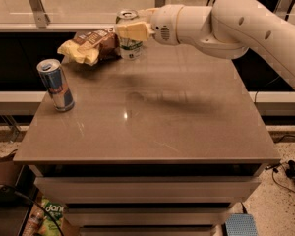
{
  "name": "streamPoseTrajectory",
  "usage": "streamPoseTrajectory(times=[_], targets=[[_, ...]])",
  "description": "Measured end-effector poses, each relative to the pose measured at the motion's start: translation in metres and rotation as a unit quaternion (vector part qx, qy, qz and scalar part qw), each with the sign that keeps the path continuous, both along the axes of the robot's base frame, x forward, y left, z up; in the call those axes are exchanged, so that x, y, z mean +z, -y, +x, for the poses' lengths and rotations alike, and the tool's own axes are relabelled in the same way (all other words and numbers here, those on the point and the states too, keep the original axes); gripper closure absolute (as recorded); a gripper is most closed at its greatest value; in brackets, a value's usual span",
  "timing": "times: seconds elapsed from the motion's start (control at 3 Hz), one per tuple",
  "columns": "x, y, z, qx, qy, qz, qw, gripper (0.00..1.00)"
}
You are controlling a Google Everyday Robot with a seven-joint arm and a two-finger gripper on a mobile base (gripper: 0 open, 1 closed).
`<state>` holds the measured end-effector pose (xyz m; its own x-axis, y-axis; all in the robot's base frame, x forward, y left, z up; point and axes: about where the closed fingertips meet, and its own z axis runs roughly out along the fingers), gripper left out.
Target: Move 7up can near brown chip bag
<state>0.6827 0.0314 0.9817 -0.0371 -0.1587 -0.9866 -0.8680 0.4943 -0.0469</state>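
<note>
The 7up can (131, 49), white and green with a silver top, stands upright at the table's far edge, just right of the brown chip bag (91, 44), nearly touching it. My gripper (129, 31) reaches in from the right, and its pale fingers (135, 31) are opening around the can's upper half. I cannot tell whether the can rests on the table or hangs just above it. The bag lies wrinkled at the far left, its pale yellow end toward the front.
A slim blue and silver can (55, 85) stands upright near the left edge of the brown table (152, 127). My arm (246, 23) spans the far right corner. A glass railing runs behind the table. Drawers are below the front edge.
</note>
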Motion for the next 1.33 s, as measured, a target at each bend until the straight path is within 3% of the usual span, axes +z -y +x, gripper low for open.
streamPoseTrajectory(times=[0.33, 0.67, 1.0, 1.33], targets=[[0.0005, -0.0026, -0.0007, 0.002, 0.0, 0.0, 1.0, 0.0], [-0.0021, -0.0038, -0.0006, 0.004, 0.0, 0.007, 1.0, 0.42], [-0.0016, -0.0064, -0.0014, 0.006, 0.001, 0.008, 1.0, 0.39], [-0.0011, -0.0092, -0.0022, 0.008, 0.001, 0.008, 0.9999, 0.16]])
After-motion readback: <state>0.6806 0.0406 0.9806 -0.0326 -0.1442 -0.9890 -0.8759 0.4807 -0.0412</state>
